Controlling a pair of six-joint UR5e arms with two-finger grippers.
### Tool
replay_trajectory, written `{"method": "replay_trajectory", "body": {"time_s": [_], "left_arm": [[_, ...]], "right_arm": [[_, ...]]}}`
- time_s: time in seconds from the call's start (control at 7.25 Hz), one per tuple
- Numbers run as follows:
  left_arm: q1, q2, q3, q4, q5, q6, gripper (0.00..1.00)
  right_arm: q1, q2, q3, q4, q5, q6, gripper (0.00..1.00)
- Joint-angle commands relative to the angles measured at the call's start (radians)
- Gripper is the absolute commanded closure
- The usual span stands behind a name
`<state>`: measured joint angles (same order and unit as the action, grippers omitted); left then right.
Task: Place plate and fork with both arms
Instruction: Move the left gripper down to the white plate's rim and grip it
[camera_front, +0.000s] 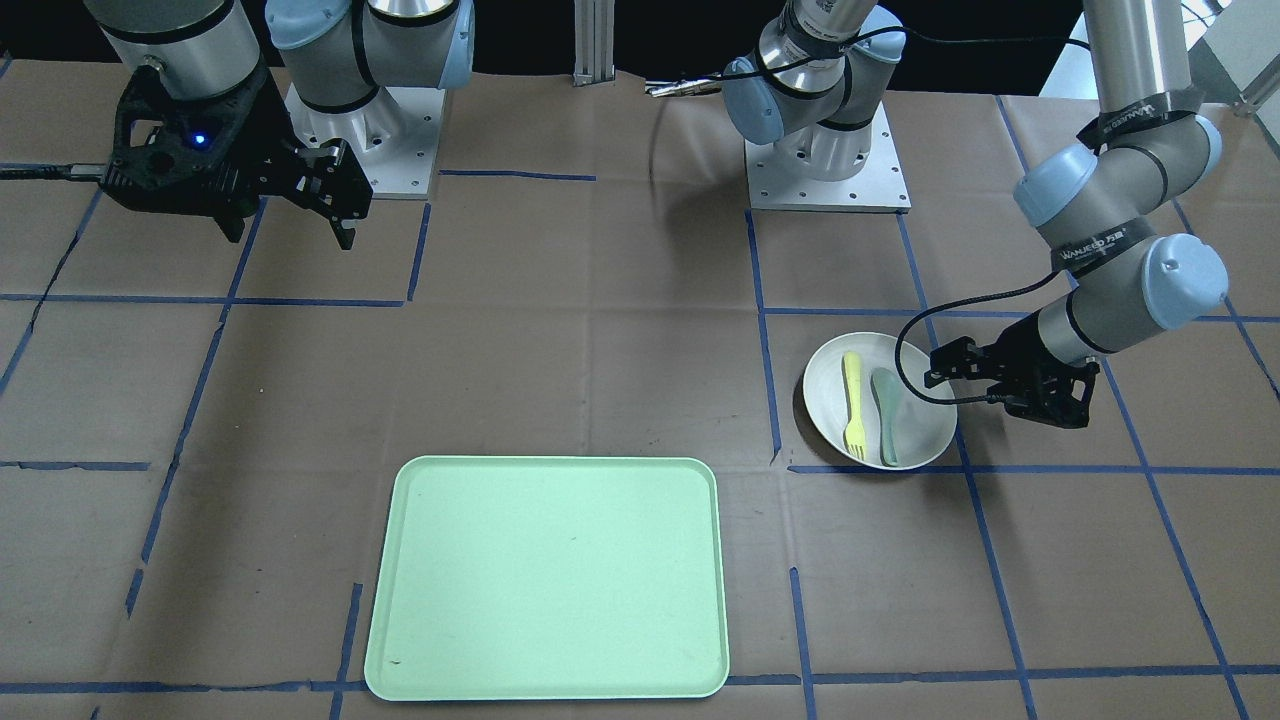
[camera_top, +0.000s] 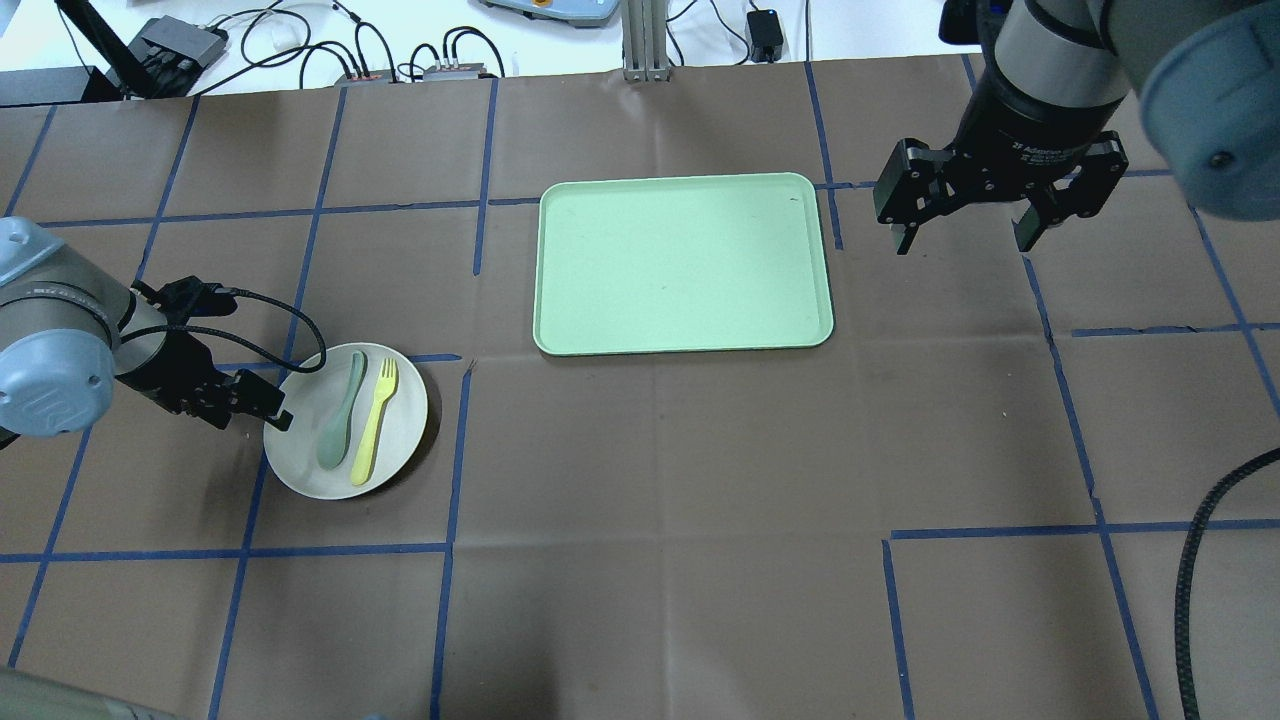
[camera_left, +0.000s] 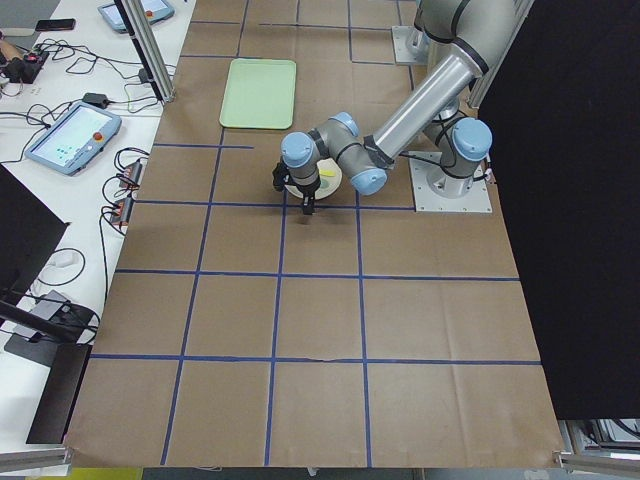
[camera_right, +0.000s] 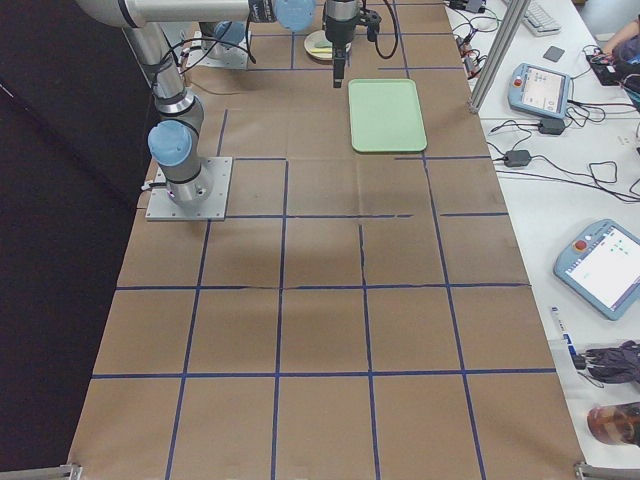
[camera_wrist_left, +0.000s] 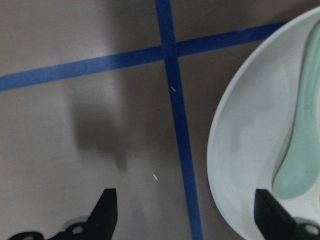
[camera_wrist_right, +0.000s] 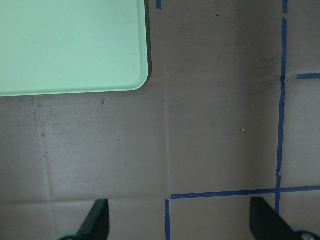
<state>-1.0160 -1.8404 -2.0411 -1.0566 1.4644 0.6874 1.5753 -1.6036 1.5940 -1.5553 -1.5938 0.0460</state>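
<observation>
The off-white plate (camera_top: 402, 420) lies on the table at my left, but on the right in the front view (camera_front: 826, 392). On it lie the pale-yellow fork (camera_top: 374, 422) (camera_front: 852, 400) and a grey-green spoon (camera_top: 337, 425) (camera_front: 887, 415), side by side. My left gripper (camera_top: 262, 408) (camera_front: 938, 378) is open and low at the plate's outer rim. In the left wrist view (camera_wrist_left: 187, 220) one finger is over the plate (camera_wrist_left: 240, 150) near the spoon (camera_wrist_left: 300, 150), the other over the table. My right gripper (camera_top: 965, 240) (camera_front: 338, 212) is open and empty, held high to the right of the tray.
The mint-green tray (camera_top: 685, 262) (camera_front: 545, 575) lies at the table's middle, on the far side from the robot. Its corner shows in the right wrist view (camera_wrist_right: 75, 45). Blue tape lines cross the brown table cover. Cables and devices lie beyond the far edge.
</observation>
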Motion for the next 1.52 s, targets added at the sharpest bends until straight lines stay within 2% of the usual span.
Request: {"method": "replay_trajectory", "body": {"time_s": [0.0, 0.14, 0.28, 0.69, 1.38], "left_arm": [[0.0, -0.013, -0.004, 0.004, -0.026, -0.086, 0.04], [0.0, -0.034, -0.004, 0.045, -0.025, -0.113, 0.05], [0.0, -0.052, -0.001, 0.064, -0.025, -0.152, 0.25], [-0.004, -0.027, -0.004, 0.055, -0.012, -0.178, 0.63], [-0.013, -0.023, -0.004, 0.052, -0.022, -0.178, 0.95]], "right_arm": [[0.0, -0.001, -0.002, 0.001, 0.0, 0.0, 0.0], [0.0, 0.001, 0.0, -0.002, 0.002, 0.0, 0.0], [-0.001, 0.001, 0.0, 0.0, 0.0, 0.0, 0.0], [-0.001, 0.001, 0.0, -0.002, 0.002, 0.0, 0.0], [0.002, 0.001, -0.005, 0.001, 0.0, 0.0, 0.0]]}}
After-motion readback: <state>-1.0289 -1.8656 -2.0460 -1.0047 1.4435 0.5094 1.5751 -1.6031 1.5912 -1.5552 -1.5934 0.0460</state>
